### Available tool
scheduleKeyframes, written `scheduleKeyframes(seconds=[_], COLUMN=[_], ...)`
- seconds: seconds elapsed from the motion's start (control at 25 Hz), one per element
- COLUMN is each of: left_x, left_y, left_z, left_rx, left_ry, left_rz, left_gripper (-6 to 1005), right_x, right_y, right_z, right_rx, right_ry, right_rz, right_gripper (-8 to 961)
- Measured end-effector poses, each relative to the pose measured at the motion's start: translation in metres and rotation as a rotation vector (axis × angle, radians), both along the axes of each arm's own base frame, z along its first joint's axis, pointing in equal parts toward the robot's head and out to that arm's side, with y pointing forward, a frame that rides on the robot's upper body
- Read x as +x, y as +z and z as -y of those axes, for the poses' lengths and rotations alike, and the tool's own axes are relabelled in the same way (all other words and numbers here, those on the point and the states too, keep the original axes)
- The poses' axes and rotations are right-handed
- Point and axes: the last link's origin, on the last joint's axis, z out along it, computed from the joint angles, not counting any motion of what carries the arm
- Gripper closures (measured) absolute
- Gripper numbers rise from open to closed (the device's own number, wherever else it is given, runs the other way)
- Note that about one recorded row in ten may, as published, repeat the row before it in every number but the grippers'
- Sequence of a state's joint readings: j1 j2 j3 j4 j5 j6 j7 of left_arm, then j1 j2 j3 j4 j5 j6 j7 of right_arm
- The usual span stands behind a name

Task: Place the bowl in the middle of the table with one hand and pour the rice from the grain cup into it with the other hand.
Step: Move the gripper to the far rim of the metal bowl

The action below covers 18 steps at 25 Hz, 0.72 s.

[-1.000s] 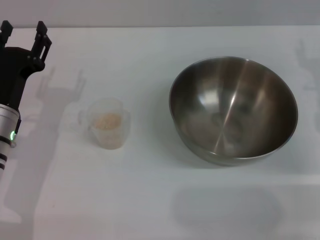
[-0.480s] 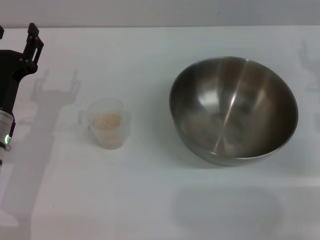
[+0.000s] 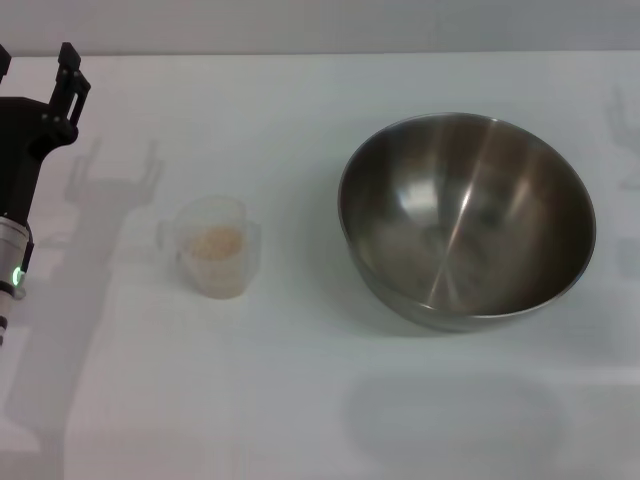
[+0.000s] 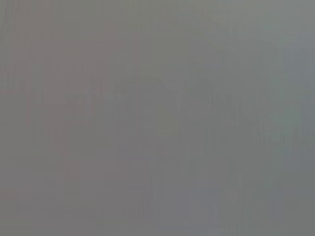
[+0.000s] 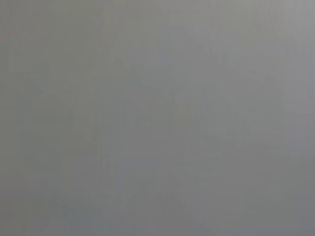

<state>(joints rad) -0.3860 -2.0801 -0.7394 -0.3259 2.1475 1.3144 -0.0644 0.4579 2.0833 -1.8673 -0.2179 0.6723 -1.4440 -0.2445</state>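
We see the left gripper [image 3: 35, 62] at the table's [image 3: 300, 400] far left edge, fingers spread, holding nothing. The grain cup [image 3: 213, 260] with rice [image 3: 214, 242] stands left of the steel bowl [image 3: 467, 220], well apart. Both wrist views appear blank grey.

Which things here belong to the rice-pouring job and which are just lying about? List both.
Belongs to the job:
- bowl, empty, right of centre
- grain cup holding rice
- table
- left pincer, open, at the far left edge

Lying about:
- nothing else visible; the right pincer is out of view
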Motion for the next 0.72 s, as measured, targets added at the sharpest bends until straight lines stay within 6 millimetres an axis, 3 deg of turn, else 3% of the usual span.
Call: scheduleKeyframes(seconds=[0.28,0.48,0.72], left_x=[0.002,0.0,-0.002], left_y=[-0.001,-0.001,-0.003], left_z=[0.002,0.005,0.007], left_rx=[0.001,-0.003,-0.013], left_ry=[-0.009,-0.005,-0.002], left_rz=[0.007,0.007,0.0], left_gripper=[256,256,256], right_x=[-0.003,-0.013,-0.041], right_y=[-0.002,-0.011,-0.017], right_z=[-0.003,-0.021,-0.037], right_rx=[0.011,-0.067,-0.177], right_ry=[-0.024,-0.073,-0.127], right_rz=[0.043,-0.007,-0.063], right_gripper=[289,289,290])
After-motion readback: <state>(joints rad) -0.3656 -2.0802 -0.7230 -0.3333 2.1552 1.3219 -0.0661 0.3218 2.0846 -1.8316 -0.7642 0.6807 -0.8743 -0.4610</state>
